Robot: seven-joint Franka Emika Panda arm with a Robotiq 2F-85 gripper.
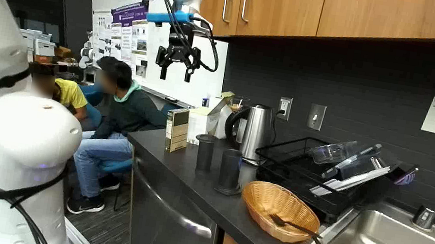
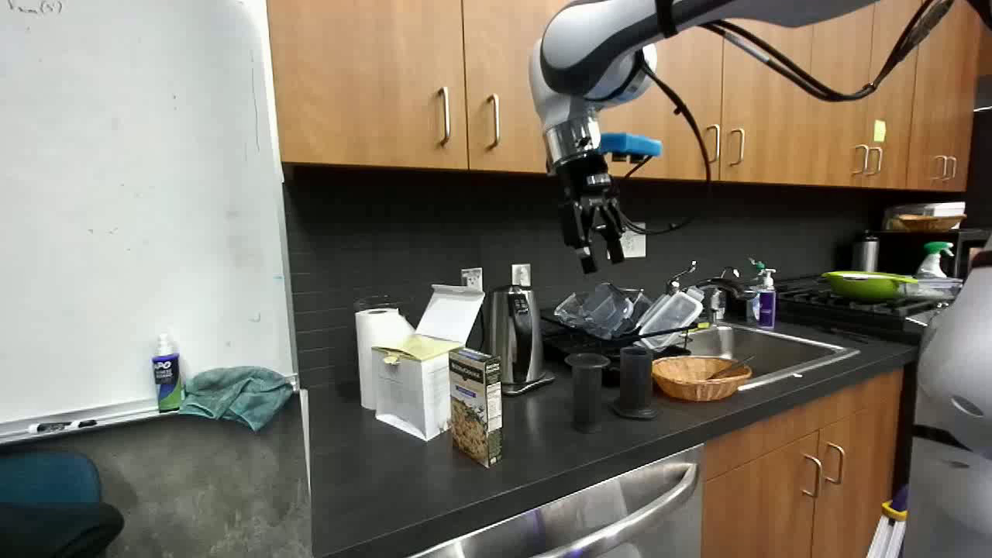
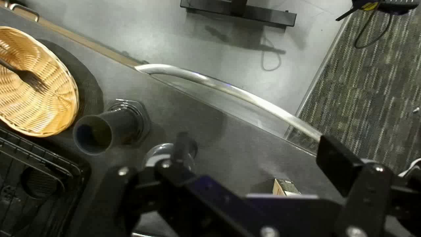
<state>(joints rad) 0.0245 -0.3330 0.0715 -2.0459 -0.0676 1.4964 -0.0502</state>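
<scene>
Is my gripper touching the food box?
Apart. In an exterior view, whiteboard shows between the open gripper and the upright food box below it.

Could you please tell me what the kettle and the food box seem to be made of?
Kettle: shiny metal, likely stainless steel, judging by its silvery reflections. Food box: probably printed cardboard, given its flat panels and sharp corners; matte or glossy, I can't tell.

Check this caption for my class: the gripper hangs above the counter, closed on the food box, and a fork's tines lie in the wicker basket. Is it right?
Not quite. The gripper hangs above the counter open and empty; the food box stands on the counter, as both exterior views show. The fork's tines do lie in the wicker basket.
</scene>
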